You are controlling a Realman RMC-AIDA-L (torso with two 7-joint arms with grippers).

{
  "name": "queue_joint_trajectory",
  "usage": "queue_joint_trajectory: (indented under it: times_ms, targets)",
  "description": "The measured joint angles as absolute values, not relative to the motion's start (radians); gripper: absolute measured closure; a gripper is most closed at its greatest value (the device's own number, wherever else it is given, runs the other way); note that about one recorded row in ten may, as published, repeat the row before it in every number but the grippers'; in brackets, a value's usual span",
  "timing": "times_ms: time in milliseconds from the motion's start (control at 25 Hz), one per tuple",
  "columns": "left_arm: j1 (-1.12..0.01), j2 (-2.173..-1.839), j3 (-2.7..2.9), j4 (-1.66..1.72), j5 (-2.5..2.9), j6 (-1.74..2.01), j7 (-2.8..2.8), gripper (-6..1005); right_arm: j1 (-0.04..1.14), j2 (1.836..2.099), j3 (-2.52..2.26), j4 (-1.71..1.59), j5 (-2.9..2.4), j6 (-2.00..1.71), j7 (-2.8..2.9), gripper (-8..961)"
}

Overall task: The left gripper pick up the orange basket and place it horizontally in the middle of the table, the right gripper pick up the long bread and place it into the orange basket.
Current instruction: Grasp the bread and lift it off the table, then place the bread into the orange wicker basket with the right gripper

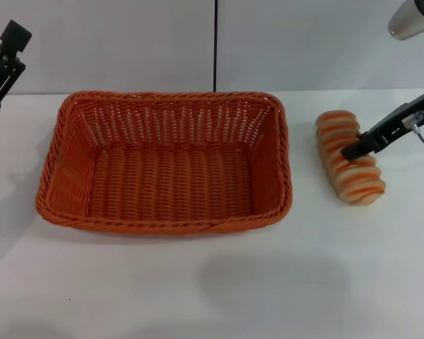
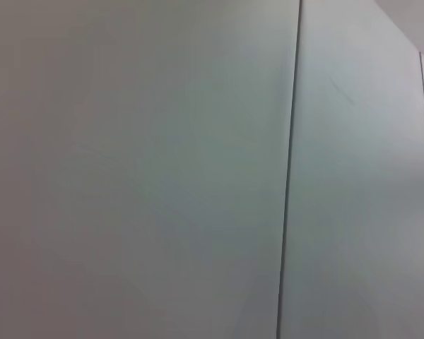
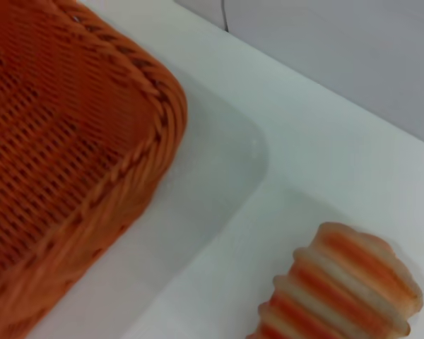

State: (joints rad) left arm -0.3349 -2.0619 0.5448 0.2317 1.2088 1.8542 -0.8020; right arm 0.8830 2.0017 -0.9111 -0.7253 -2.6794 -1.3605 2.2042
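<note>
Centre frame, on the table (image 1: 198,282): orange basket (image 1: 166,164), lengthwise, empty. Right: long bread (image 1: 348,157); right gripper (image 1: 357,150) over it; we cannot tell its grip. Upper left: left gripper (image 1: 1,67) parked, open.

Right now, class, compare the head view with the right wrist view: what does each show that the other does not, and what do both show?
Only the head view shows the whole orange basket with nothing in it, the left claw raised at the far left, and the right claw over the long bread. Only the right wrist view shows a close-up of the basket's braided corner and one end of the bread. Both show basket and bread lying apart on the white table.
</note>
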Motion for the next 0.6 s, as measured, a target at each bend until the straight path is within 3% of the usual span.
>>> queue_joint_trajectory:
  times_ms: [600]
  targets:
    - [-0.328,-2.062,0.547,0.232,1.209,1.859,-0.804,202,0.799,1.937,-0.770,-0.782,-2.435,-1.399,2.165,624]
